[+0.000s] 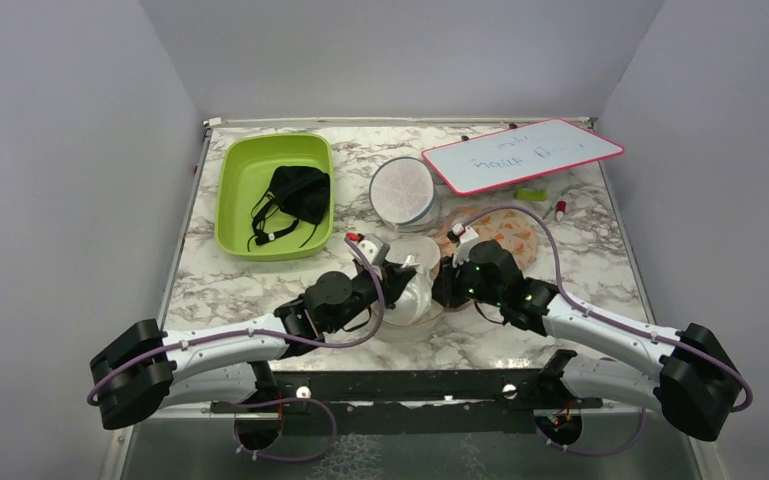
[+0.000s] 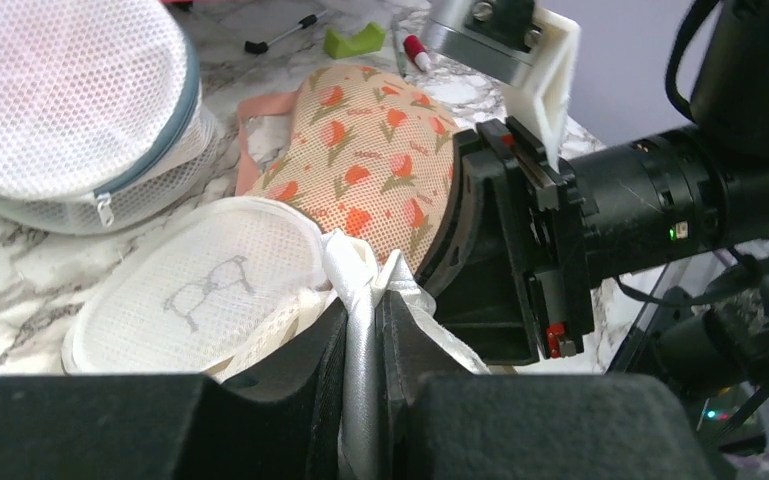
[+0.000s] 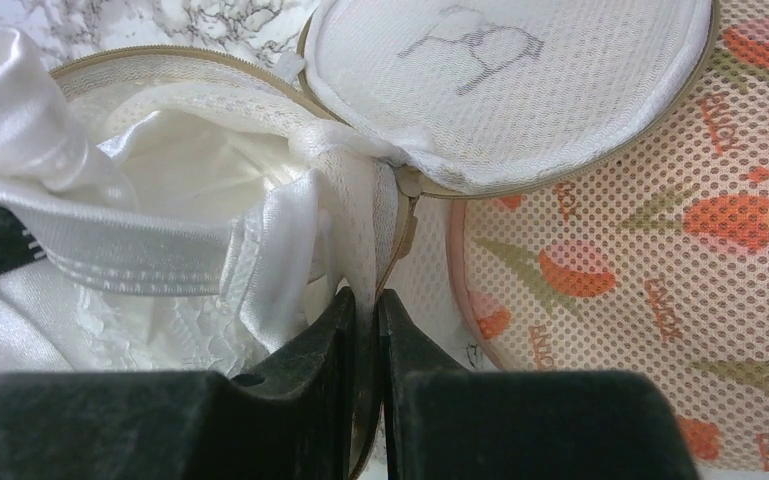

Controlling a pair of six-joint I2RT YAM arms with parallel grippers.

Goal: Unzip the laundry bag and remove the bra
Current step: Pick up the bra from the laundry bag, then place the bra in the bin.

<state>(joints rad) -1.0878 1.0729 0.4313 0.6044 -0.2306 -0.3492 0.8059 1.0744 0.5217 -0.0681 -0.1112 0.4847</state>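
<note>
**A:** Both end effectors are at the round white mesh laundry bag (image 2: 200,290) with the tan rim, near the middle of the marble worktop (image 1: 230,285). Where is the bra?

**B:** The white satin and lace bra is bunched in the open laundry bag. That is between both arms, and the left arm is the one holding it. Bunched like that, it shows no clear long axis.

**A:** And the bag?

**B:** It is unzipped. Its cream face with the bra drawing lies open toward the far side, beside the flat orange floral pouch (image 3: 660,250). Inside sits white satin and lace fabric (image 3: 190,180). That is the bra.

**A:** Grips?

**B:** The left end effector (image 2: 362,315) is clenched on a fold of that satin raised above the bag's opening. The right end effector (image 3: 365,305) is clenched on the mesh wall just beside the hinge.

**A:** What does the next move turn on?

**B:** In my judgement, it turns on the two grips sitting close together across the opening. As the bra has to come out, the left should draw it up and leftward. That pulls away from the right's hold, which pins the bag.
</note>
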